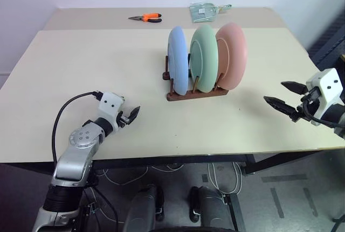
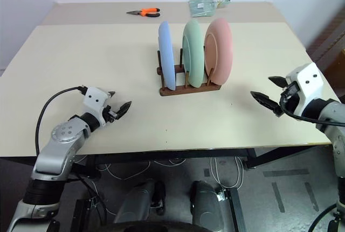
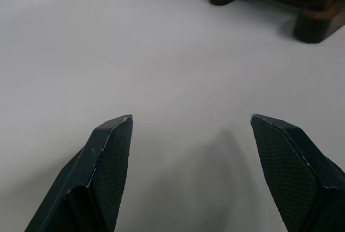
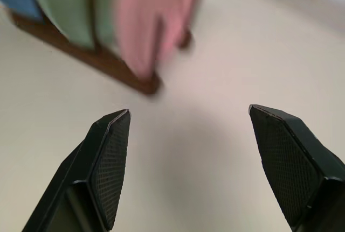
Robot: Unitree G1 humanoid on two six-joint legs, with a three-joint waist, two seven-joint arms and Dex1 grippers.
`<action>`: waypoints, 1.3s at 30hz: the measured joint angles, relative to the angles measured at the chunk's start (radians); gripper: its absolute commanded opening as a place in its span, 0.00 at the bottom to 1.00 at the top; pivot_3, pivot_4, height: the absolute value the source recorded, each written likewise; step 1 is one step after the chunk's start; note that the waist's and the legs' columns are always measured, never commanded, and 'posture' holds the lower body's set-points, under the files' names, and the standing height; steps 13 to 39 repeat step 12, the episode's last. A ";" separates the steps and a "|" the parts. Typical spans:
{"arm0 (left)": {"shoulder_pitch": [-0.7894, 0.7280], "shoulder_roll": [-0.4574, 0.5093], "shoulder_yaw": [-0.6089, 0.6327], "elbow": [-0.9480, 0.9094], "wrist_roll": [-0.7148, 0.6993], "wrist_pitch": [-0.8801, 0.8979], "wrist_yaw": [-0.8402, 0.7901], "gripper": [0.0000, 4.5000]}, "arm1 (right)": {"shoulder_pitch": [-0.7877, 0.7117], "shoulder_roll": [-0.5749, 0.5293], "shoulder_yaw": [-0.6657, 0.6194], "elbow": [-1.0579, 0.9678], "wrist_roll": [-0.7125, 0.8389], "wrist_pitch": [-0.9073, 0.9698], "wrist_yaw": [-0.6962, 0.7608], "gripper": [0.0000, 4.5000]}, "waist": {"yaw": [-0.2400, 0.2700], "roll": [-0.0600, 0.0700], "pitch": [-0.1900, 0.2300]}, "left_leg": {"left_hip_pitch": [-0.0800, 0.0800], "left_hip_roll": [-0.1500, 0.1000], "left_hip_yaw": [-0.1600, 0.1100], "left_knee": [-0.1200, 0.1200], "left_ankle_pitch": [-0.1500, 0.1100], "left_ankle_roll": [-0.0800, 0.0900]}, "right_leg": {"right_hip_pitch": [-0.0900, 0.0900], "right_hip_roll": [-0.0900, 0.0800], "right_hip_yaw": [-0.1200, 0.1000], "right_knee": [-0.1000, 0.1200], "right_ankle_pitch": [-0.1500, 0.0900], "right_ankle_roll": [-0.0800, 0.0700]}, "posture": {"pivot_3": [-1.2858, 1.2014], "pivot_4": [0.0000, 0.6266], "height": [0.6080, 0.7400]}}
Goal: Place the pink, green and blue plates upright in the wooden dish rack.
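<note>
- Left eye view: blue plate (image 1: 177,60), green plate (image 1: 204,57) and pink plate (image 1: 232,55) stand upright in the wooden dish rack (image 1: 196,93); orange pliers (image 1: 146,18) lie behind the rack.
- Left gripper (image 1: 130,116) and right gripper (image 1: 284,97) are spread, empty, either side of the rack.
- Right wrist view: fingers (image 4: 108,162) apart, facing the rack's pink end.

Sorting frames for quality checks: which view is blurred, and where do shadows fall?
Right wrist view: the pink plate and wooden dish rack are smeared. Left wrist view: sharp, faint shadow on the table. Eye views: crisp, soft shadow beside the rack.
</note>
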State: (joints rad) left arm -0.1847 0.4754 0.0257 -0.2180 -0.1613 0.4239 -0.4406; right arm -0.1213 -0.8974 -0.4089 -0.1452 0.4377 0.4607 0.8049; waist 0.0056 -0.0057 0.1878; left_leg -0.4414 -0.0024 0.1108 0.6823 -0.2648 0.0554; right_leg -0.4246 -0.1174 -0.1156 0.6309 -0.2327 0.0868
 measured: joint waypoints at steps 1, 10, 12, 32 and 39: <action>-0.002 0.005 0.000 0.003 0.000 0.000 -0.006 0.80 | 0.000 0.007 0.000 0.011 -0.004 -0.017 0.002 0.79 | 0.001 0.000 0.000 | 0.000 0.000 0.000 0.000 0.000 0.000 | 0.000 0.000 0.000 0.000 0.000 0.000 | 0.52 0.24 1.00; -0.005 0.036 0.004 0.033 0.001 -0.022 -0.034 0.80 | -0.043 0.066 0.069 0.152 -0.055 -0.133 0.006 0.79 | 0.007 0.000 0.000 | 0.000 -0.001 0.000 0.001 0.000 0.000 | 0.000 0.000 0.000 0.000 0.000 0.000 | 0.52 0.24 1.00; -0.003 0.035 0.007 0.033 0.002 -0.024 -0.030 0.80 | -0.066 0.067 0.075 0.171 -0.064 -0.149 0.005 0.79 | 0.007 0.000 0.000 | 0.000 0.000 0.000 0.001 0.000 0.000 | 0.000 0.000 0.000 0.000 0.000 0.000 | 0.52 0.24 1.00; -0.003 0.035 0.007 0.033 0.002 -0.024 -0.030 0.80 | -0.066 0.067 0.075 0.171 -0.064 -0.149 0.005 0.79 | 0.007 0.000 0.000 | 0.000 0.000 0.000 0.001 0.000 0.000 | 0.000 0.000 0.000 0.000 0.000 0.000 | 0.52 0.24 1.00; -0.003 0.035 0.007 0.033 0.002 -0.024 -0.030 0.80 | -0.066 0.067 0.075 0.171 -0.064 -0.149 0.005 0.79 | 0.007 0.000 0.000 | 0.000 0.000 0.000 0.001 0.000 0.000 | 0.000 0.000 0.000 0.000 0.000 0.000 | 0.52 0.24 1.00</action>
